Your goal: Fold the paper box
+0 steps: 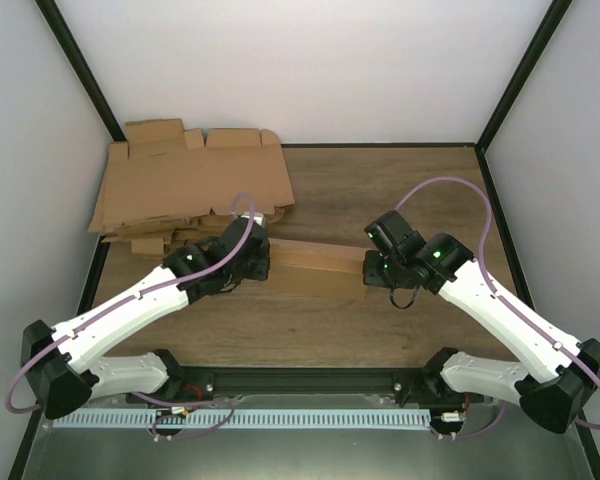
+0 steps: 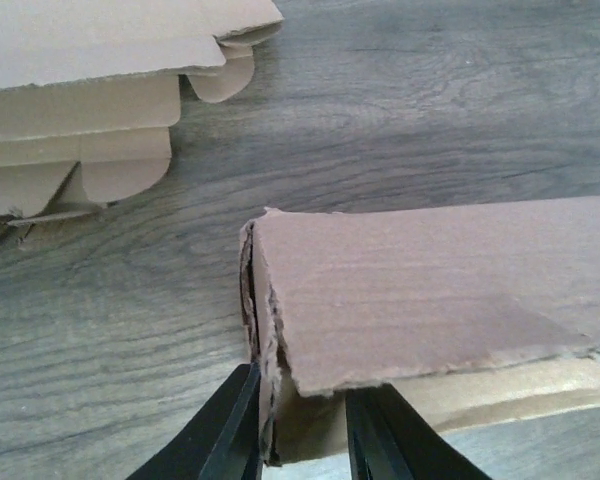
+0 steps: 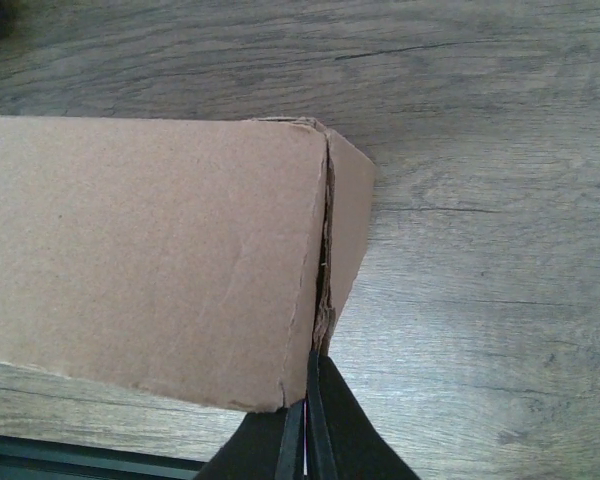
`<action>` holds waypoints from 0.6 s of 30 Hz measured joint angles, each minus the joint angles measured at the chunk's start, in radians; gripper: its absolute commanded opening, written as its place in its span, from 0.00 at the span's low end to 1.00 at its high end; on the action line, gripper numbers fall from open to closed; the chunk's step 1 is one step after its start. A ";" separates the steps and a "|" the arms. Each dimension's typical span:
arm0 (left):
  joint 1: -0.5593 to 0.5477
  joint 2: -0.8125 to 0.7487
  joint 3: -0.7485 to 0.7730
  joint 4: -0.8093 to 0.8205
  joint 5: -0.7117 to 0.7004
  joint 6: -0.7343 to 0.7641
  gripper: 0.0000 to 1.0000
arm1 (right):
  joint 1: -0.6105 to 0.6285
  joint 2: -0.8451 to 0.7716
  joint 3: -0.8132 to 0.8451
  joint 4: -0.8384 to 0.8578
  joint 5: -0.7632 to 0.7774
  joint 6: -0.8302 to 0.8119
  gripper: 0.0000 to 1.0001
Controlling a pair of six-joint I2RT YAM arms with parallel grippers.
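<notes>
White-walled, black-framed lab enclosure (image 1: 280, 60)

White arms (image 1: 130, 305); black joints (image 1: 392, 240); purple cables (image 1: 450, 183)

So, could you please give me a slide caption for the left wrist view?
Left gripper open around one end of the paper box, cardboard blanks stacked beyond.

You've got the paper box (image 1: 315, 268) held up above mid-table (image 1: 400, 325), running left to right between your arms. The left gripper (image 2: 300, 425) is at its left end, the right gripper (image 3: 306, 410) at its right end. The pile of blanks (image 1: 190, 185) sits behind it, back-left.
</notes>
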 measured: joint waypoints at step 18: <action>0.014 -0.031 0.121 -0.086 0.056 -0.003 0.35 | 0.000 0.045 0.045 -0.033 0.017 -0.007 0.01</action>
